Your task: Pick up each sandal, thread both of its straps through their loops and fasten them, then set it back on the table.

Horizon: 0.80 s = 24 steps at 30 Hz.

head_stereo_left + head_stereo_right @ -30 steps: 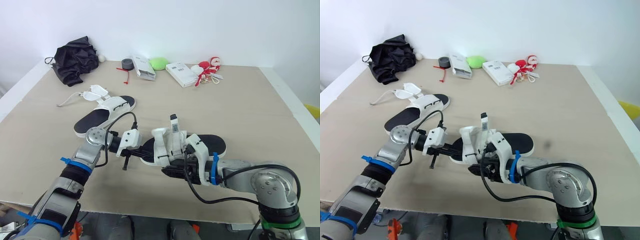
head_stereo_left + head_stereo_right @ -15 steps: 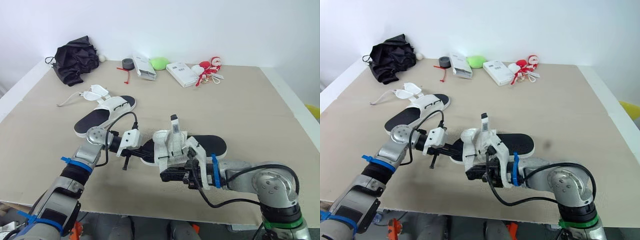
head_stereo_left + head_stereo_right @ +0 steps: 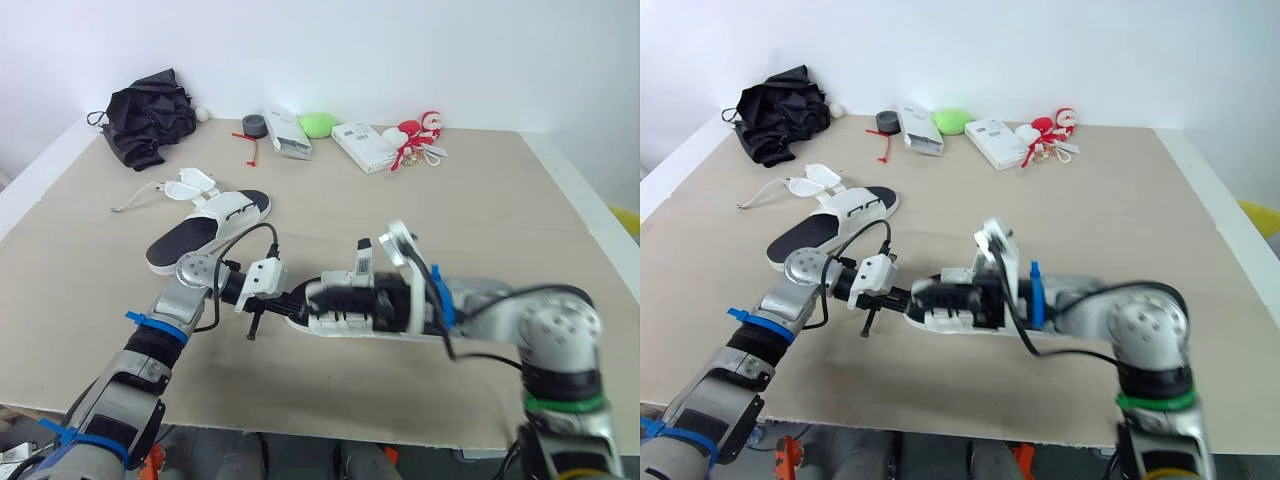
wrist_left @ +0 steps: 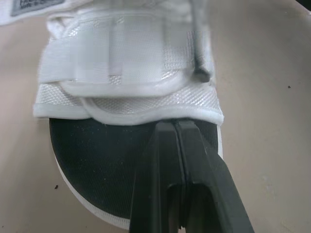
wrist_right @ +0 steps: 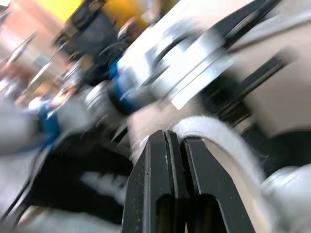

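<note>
Since a second ago, your right gripper [image 5: 174, 136] has rolled over and now sits higher, above the near sandal [image 3: 338, 322]. The left gripper [image 4: 178, 127] stays at the front strap [image 4: 121, 63], above the insole. Both claws are fully closed, and you cannot tell whether either one pinches fabric.

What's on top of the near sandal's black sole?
White straps cross over it, and the left gripper, jaws shut, sits above it. The sole beneath the straps is hidden.
</note>
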{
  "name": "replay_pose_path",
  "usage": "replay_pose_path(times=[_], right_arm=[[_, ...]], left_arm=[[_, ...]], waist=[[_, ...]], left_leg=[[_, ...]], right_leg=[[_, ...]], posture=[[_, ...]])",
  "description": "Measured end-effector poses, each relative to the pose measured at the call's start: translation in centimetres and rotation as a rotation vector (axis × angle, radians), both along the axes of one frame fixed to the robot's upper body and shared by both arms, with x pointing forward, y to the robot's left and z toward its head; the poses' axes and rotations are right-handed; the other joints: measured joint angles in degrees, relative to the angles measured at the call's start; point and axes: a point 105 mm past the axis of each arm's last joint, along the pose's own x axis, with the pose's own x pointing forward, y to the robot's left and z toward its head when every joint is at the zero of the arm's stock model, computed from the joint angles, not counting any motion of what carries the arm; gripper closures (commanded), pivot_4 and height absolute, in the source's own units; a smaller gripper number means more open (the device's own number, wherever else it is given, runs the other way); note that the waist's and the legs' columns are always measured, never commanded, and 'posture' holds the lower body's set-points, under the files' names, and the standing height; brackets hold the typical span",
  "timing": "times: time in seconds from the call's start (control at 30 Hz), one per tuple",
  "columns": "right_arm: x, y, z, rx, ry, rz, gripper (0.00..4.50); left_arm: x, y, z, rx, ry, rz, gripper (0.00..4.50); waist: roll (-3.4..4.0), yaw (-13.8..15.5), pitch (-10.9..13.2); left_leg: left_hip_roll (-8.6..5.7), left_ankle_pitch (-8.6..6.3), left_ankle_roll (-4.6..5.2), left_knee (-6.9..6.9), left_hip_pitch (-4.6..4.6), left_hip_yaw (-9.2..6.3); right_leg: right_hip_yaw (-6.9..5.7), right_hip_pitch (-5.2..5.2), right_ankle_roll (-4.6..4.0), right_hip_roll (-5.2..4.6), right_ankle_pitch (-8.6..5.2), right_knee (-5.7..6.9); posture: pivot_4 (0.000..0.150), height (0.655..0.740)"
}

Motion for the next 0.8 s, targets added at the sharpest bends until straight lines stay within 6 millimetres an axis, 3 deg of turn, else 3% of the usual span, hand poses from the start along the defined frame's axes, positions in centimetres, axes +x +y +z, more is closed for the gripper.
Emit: replay_pose_path(times=[0.07,0.1,0.37,0.5,0.53,0.7,0.8], right_arm=[[3.0,-0.6,-1.3,-0.056,0.060,-0.138,4.43],[3.5,-0.8,-1.7,-0.072,0.073,-0.170,4.43],[5.3,-2.0,-2.8,-0.098,0.130,-0.278,4.43],[6.1,-3.2,-3.3,-0.113,0.160,-0.353,3.21],[6.1,-3.3,-3.4,-0.113,0.169,-0.357,2.65],[5.8,-2.6,-3.3,-0.131,0.189,-0.319,0.68],[5.8,-2.4,-3.4,-0.138,0.197,-0.318,0.68]], left_arm=[[0.1,-0.1,-0.1,-0.007,-0.001,0.008,4.50],[0.1,-0.1,-0.1,-0.008,0.000,0.010,4.50],[0.3,0.0,-0.2,-0.014,-0.004,0.035,4.50],[0.3,0.0,-0.2,-0.014,-0.004,0.036,4.50],[0.3,0.0,-0.2,-0.014,-0.003,0.035,4.50],[0.3,0.0,-0.3,-0.011,-0.001,0.036,4.50],[0.3,0.0,-0.3,-0.010,-0.001,0.036,4.50]], waist=[[-0.01,0.17,0.00],[-0.01,0.12,0.00],[0.00,-0.15,0.00],[-0.01,-0.17,-0.01],[-0.01,-0.20,-0.01],[0.03,-0.22,-0.12],[-0.01,-0.24,-0.30]], left_leg=[[0.00,0.10,-0.08,0.01,-0.01,0.00],[0.00,0.14,-0.12,0.02,-0.01,0.05],[0.05,0.27,0.08,0.01,0.04,0.04],[0.04,0.29,0.08,0.02,0.04,0.06],[0.04,0.29,0.08,0.01,0.05,0.07],[0.08,0.28,0.08,-0.01,0.19,0.05],[0.08,0.29,0.08,-0.01,0.22,0.05]], right_leg=[[-0.02,0.01,0.01,-0.02,0.05,0.00],[0.04,0.01,0.04,-0.03,0.11,0.00],[0.01,0.01,-0.05,0.01,0.27,0.02],[0.03,0.02,-0.04,0.00,0.29,0.02],[0.03,0.02,-0.04,0.00,0.29,0.02],[0.03,0.15,-0.06,0.04,0.27,0.02],[0.03,0.18,-0.09,0.04,0.26,0.02]], posture=[[0.150,0.7380],[0.150,0.7380],[0.150,0.7380],[0.150,0.7380],[0.150,0.7380],[0.150,0.7380],[0.150,0.7380]])
